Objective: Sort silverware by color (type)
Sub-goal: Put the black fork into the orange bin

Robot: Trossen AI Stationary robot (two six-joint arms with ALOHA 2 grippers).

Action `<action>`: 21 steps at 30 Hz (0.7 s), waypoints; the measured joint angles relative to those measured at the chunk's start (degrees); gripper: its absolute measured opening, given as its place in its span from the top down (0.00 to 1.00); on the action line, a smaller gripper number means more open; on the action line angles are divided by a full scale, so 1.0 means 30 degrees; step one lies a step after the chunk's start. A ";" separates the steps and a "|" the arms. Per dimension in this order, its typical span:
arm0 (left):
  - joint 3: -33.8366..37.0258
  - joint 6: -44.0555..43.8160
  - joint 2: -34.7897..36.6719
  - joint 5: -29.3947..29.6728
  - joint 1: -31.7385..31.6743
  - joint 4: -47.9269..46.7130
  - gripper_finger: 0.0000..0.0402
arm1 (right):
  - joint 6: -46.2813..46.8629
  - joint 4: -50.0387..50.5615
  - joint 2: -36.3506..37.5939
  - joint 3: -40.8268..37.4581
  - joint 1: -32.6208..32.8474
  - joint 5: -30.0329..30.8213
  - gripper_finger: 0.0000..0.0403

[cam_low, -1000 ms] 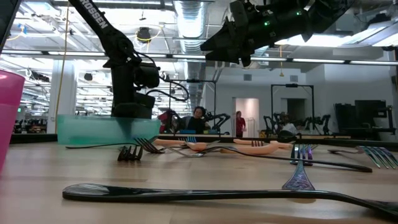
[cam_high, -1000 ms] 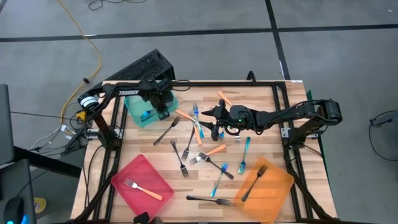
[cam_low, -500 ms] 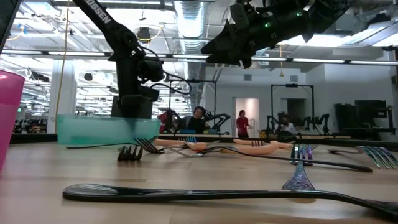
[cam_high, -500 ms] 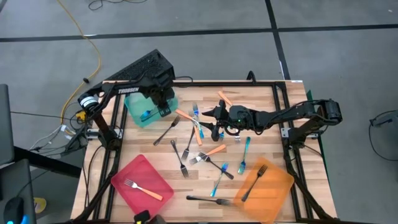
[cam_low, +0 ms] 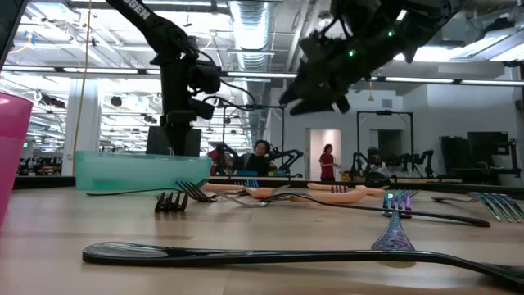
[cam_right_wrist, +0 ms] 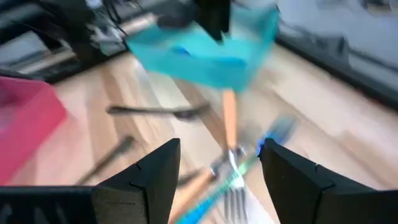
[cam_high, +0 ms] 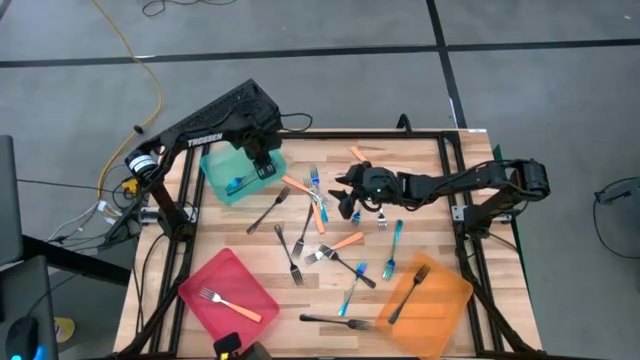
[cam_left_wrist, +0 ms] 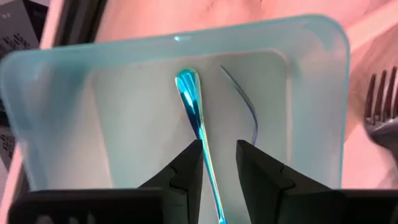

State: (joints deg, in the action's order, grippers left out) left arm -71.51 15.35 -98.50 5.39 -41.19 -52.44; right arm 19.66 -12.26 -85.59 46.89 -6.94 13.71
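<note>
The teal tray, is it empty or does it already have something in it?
Not empty. The teal tray holds a blue-handled fork and a thin, dark purplish piece lying on its floor, seen in the left wrist view; the left gripper hovers open above it.

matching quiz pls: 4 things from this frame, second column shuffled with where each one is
1. blue fork
2. orange-handled fork
3. black fork
4. right gripper

a. in the red tray
b. above the loose forks mid-table, open
c. in the teal tray
d. in the orange tray

Pairs: 1-c, 2-a, 3-d, 4-b
</note>
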 joint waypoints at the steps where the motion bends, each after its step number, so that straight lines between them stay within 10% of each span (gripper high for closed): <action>1: -0.0177 0.0000 0.0013 0.0006 0.0000 -0.0087 0.79 | 0.0245 0.0441 -0.0005 0.0000 -0.0106 0.0006 0.40; 21: -0.1194 -0.1545 0.0225 -0.2673 0.3139 0.0212 0.79 | 0.0236 0.3377 -0.0005 0.0000 -0.0865 -0.0005 0.40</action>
State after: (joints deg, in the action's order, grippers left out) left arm -75.09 10.72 -97.82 -2.63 -31.77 -51.80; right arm 20.37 -2.13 -85.60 46.89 -9.53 13.69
